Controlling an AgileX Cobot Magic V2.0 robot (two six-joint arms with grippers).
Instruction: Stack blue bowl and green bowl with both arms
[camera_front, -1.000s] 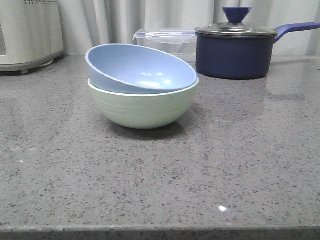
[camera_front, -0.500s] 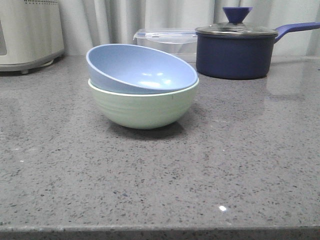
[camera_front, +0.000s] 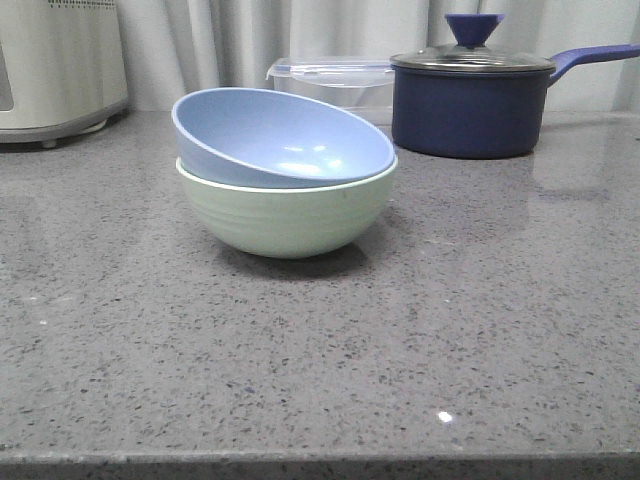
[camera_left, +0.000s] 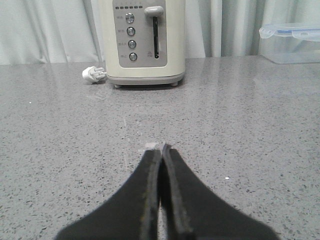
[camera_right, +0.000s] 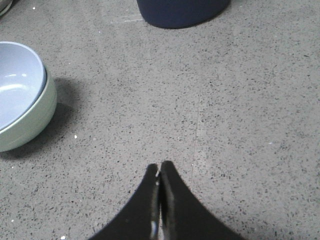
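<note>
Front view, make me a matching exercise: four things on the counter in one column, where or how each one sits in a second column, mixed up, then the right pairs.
Things:
1. blue bowl
2. green bowl
3. saucepan
4. toaster

Places or states:
A. far left, at the back
B. lidded, back right
C. tilted, nested in another bowl
D. upright on the counter, holding another bowl

Pairs: 1-C, 2-D, 3-B, 4-A
</note>
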